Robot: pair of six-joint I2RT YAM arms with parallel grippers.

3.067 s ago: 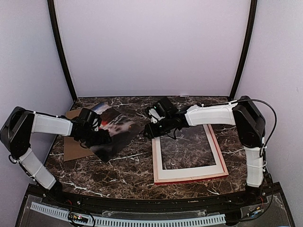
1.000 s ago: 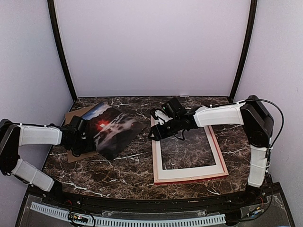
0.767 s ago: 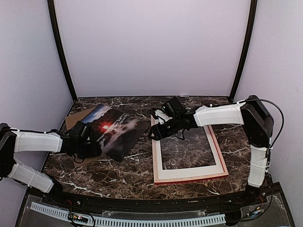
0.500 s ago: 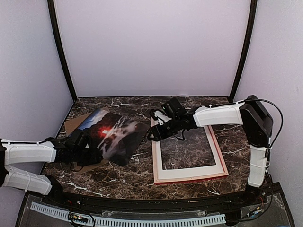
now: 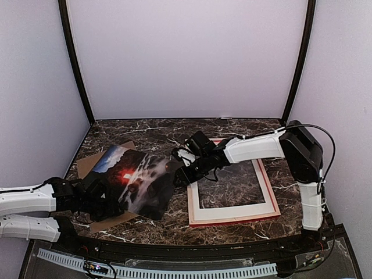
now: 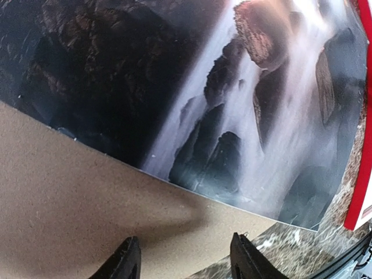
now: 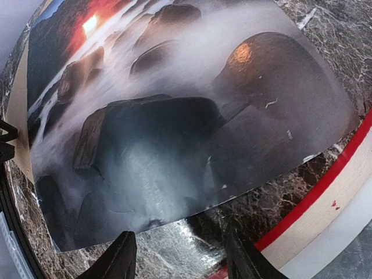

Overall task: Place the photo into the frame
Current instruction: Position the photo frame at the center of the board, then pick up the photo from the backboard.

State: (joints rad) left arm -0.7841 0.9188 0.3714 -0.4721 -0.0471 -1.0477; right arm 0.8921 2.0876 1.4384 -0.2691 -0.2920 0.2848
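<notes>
Hovering low at the near left, the left hand (image 6: 183,251) has its fingers spread with nothing between them, over the brown backing board (image 6: 70,197). The photo (image 5: 139,177) lies just beyond those fingertips without touching them. Its left part rests on the board and its right part on the marble counter (image 5: 168,224). The right hand (image 7: 180,245) is also spread and empty. It hangs over bare marble at the photo's right edge, close to it but apart. The frame (image 5: 232,213) lies flat to the right with its pale back up and red along its rim. Its left rail sits just beside the photo's corner, and I cannot tell whether they touch. The right arm crosses the frame's far left corner. Bare counter runs behind both, up to the lilac back wall (image 5: 186,58).
</notes>
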